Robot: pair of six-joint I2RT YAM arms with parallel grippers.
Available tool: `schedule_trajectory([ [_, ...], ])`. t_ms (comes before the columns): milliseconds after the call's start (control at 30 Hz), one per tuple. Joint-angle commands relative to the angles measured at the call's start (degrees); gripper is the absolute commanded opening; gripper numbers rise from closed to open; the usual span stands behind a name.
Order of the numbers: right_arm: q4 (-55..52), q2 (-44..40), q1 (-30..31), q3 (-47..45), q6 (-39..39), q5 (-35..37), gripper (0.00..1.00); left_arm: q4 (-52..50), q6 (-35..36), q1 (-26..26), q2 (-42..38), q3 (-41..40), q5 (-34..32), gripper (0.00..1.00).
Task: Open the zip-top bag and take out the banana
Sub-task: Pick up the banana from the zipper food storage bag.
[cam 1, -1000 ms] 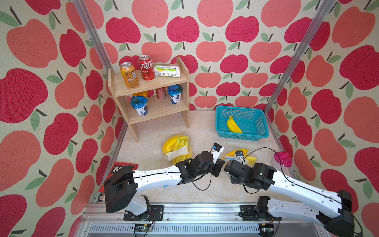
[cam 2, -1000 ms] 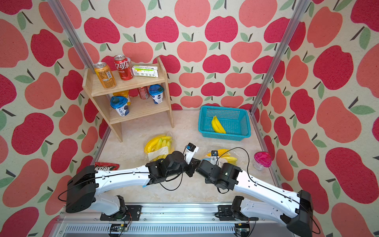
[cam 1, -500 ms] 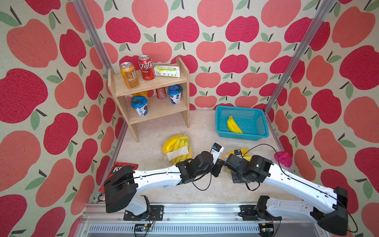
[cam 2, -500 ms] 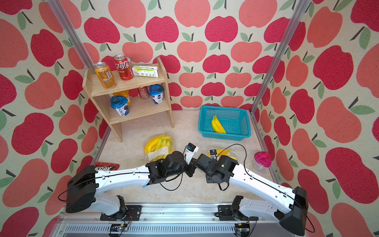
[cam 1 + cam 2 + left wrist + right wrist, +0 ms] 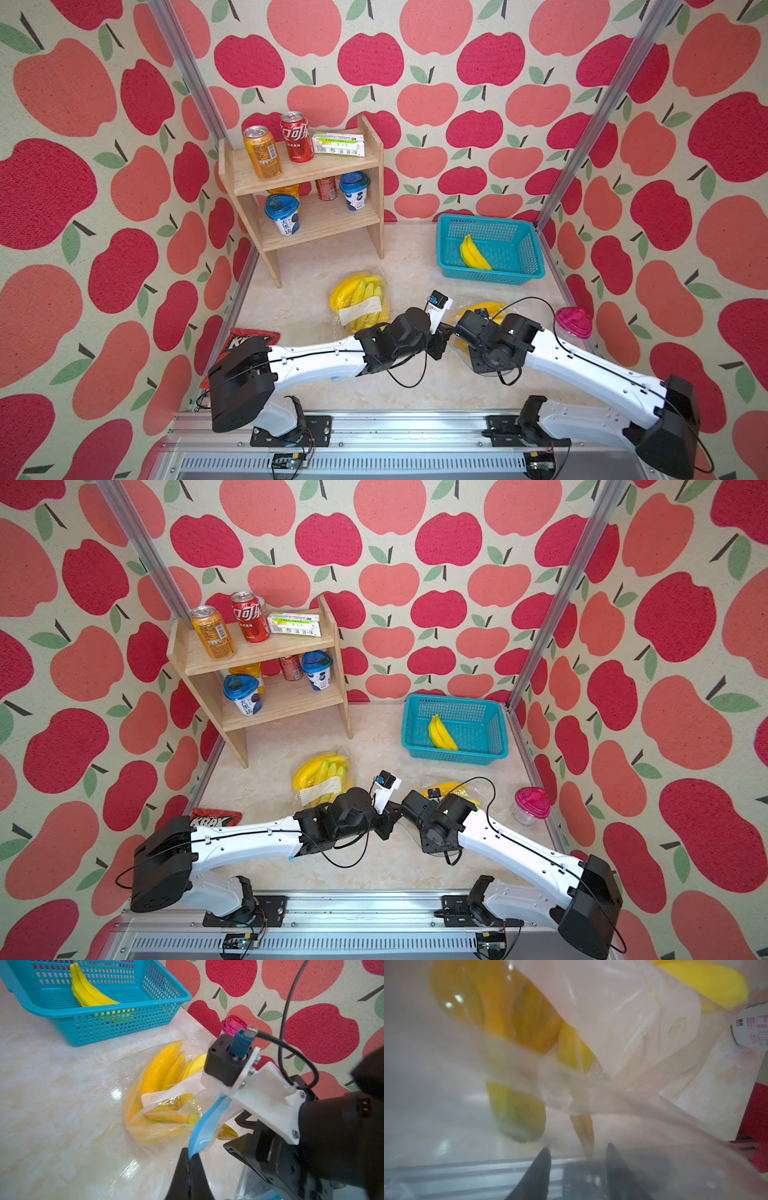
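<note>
Marble-look tabletop (image 5: 52, 1084) under zip-top bag (image 5: 149, 1132), apple-print walls (image 5: 415, 104) all round.

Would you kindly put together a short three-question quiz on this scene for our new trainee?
1. True or false: the left gripper is shut on the blue zip strip of the bag.
2. Where do the unbagged bananas lie? A: on the shelf; B: in the basket; C: beside the jar.
3. Fill in: the right gripper, facing the banana stem, is ___.
Key: 1 true; 2 B; 3 open.
</note>
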Motion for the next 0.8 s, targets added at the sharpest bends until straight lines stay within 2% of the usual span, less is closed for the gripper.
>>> schedule_trajectory([
  [0,0.8,2.5,-0.4,-0.2,-0.4,-0.4,0.46,1.5,-0.1,-0.1,-1.4,-0.7,-0.1,0.00],
  [200,8.8,2.7,-0.6,-5.3,1.4,-3.1,0.48,1.5,-0.1,0.0,-1.7,-0.8,-0.5,0.00],
  [333,5.7,4.9,-0.6,-6.1,4.3,-0.5,0.53,1.3,-0.1,0.0,-1.9,-0.7,-0.5,0.00],
  [467,7.4,4.5,-1.3,-7.4,2.8,-0.7,0.54,1.4,-0.2,-0.1,-1.5,-0.6,-0.5,0.00],
  [600,10.8,4.0,-1.7,-8.4,2.3,-3.9,0.45,1.0,-0.6,0.0,-1.8,-0.8,-1.0,0.00],
  [700,10.2,3.5,-1.7,-9.4,2.2,-5.9,0.43,0.8,-0.5,0.0,-2.2,-1.0,-1.6,0.00],
  [767,9.6,3.6,-1.3,-9.6,2.8,-6.5,0.39,0.9,-0.4,0.0,-2.3,-1.0,-1.8,0.00],
])
